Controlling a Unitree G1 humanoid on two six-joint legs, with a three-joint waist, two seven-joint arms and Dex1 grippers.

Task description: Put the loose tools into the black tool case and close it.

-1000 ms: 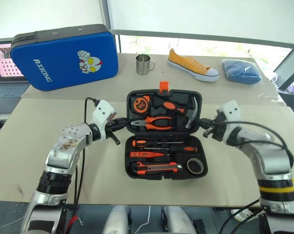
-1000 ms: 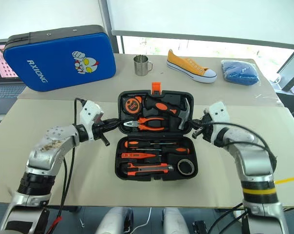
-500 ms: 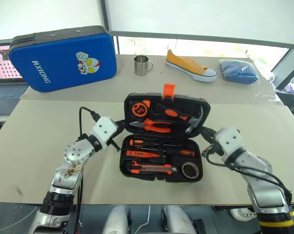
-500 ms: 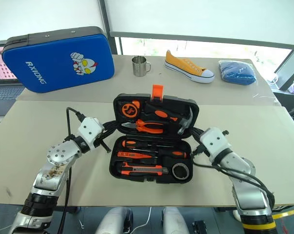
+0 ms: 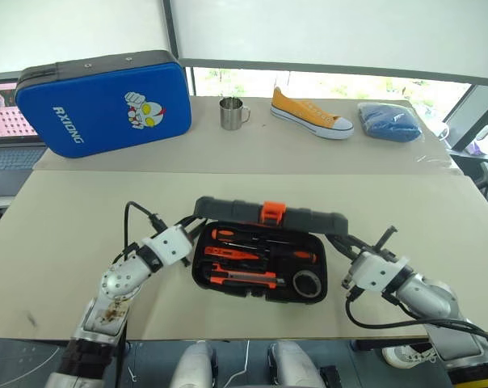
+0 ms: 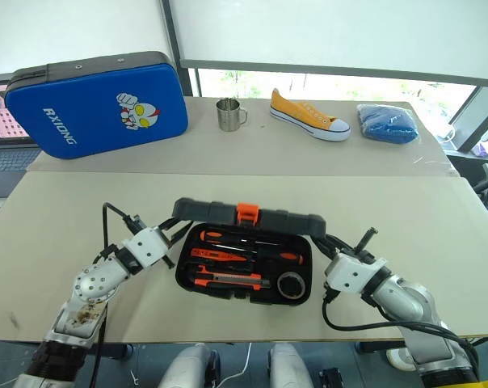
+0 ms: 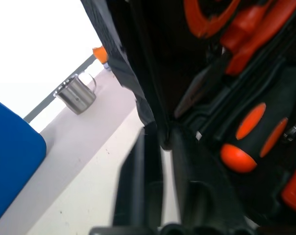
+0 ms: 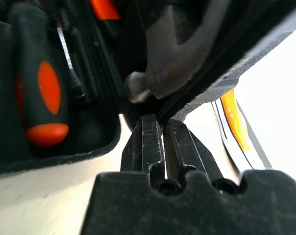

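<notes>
black tool case [image 5: 260, 263] lies near the front edge of the table [image 5: 58, 210], its long axis running left to right across the robot. its lid [image 5: 268, 215] is raised about halfway on the far-side hinge, leaning over the tray, with the orange latch [image 5: 273, 213] at the middle of its free edge. in the tray lie 2 screwdrivers [image 5: 260, 237] with black-and-orange handles, a slim orange tool [image 5: 232, 254] and an orange-black utility knife [image 5: 244, 279], all lengthwise along the case, and a tape roll [image 5: 309, 284] in the right front corner.

the left gripper [image 5: 197, 234] is at the lid's left end; in the left wrist view its fingers [image 7: 143, 161] stand a little apart with the lid's edge at the gap. the right gripper [image 5: 347, 241] is at the lid's right end, its fingers [image 8: 150, 142] nearly together under the lid's rim, with only a thin slit between them.

well apart on the far table are a blue padded case [image 5: 103, 101], a metal mug [image 5: 231, 113], a yellow shoe [image 5: 311, 115] and a blue cloth [image 5: 389, 121].
</notes>
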